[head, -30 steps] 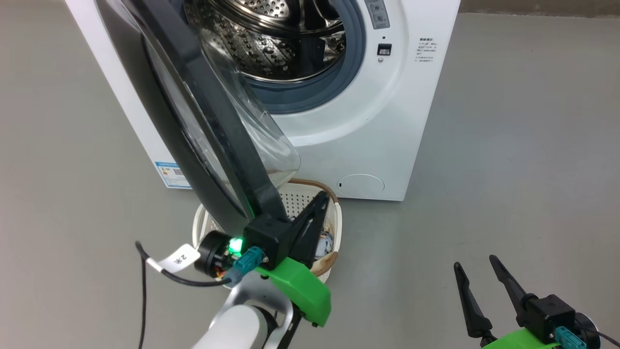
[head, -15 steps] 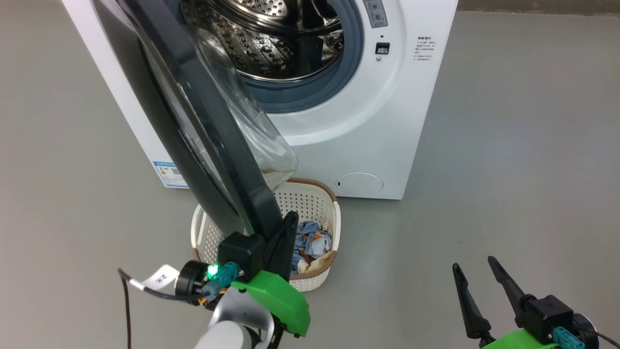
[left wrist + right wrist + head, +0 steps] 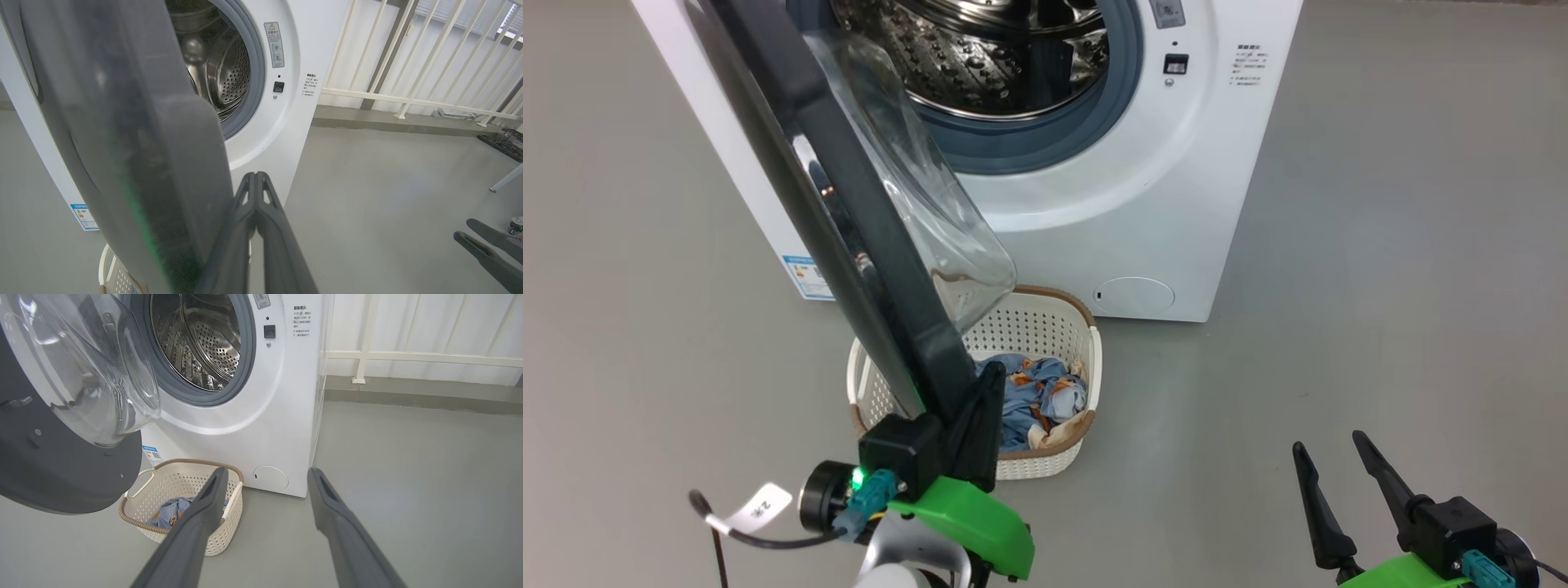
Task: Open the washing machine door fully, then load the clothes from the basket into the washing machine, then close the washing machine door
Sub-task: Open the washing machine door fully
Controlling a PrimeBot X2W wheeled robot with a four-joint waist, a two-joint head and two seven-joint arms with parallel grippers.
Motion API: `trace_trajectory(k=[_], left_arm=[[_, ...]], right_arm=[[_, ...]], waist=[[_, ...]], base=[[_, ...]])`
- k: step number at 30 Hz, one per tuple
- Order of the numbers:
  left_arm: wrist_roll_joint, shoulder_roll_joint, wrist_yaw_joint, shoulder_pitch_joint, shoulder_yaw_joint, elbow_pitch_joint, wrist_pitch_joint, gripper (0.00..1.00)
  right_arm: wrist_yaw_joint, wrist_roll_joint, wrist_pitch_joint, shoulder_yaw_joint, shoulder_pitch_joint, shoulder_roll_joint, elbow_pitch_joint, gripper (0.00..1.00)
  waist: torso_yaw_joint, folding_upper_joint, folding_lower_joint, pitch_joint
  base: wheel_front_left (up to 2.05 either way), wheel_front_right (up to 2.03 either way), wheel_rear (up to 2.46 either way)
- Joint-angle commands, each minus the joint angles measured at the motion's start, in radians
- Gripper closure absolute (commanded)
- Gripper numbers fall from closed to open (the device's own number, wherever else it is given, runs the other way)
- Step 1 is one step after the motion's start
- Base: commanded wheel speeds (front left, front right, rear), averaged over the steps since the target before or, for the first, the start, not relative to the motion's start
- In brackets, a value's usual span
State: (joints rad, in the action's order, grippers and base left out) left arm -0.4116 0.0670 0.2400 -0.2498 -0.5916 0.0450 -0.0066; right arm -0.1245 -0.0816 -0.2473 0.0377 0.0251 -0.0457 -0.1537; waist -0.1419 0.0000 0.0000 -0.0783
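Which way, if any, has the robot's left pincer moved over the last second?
Yes. Against the basket, the left pincer has drawn back toward the robot and leftward, uncovering the clothes it hid before.

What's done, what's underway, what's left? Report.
Done: the washing machine door stands swung wide. In hand: the shut left gripper sits at its edge, seemingly pushing it fully open; the right gripper hangs open. Left: the clothes lie in the basket, unloaded; then close the door.
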Motion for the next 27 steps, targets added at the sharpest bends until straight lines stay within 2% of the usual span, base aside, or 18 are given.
trace_trajectory(k=[1, 15, 27], left_arm=[[0.0, 0.036, 0.032, -0.012, 0.063, -0.018, -0.009, 1.0], [0.008, 0.067, 0.087, 0.062, 0.089, -0.141, -0.035, 1.0], [0.009, 0.1, 0.154, 0.126, 0.149, -0.208, -0.055, 1.0]], right_arm=[[-0.006, -0.002, -0.006, -0.025, -0.018, -0.005, 0.02, 0.0], [-0.006, 0.0, -0.008, -0.019, -0.028, -0.004, 0.014, 0.0], [-0.006, 0.008, -0.009, 0.001, -0.027, -0.004, 0.021, 0.0]], waist=[[-0.004, 0.0, 0.0, -0.004], [-0.051, 0.0, 0.0, -0.018], [-0.131, 0.0, 0.0, -0.026]], base=[[0.0, 0.0, 0.0], [0.0, 0.0, 0.0], [0.0, 0.0, 0.0]])
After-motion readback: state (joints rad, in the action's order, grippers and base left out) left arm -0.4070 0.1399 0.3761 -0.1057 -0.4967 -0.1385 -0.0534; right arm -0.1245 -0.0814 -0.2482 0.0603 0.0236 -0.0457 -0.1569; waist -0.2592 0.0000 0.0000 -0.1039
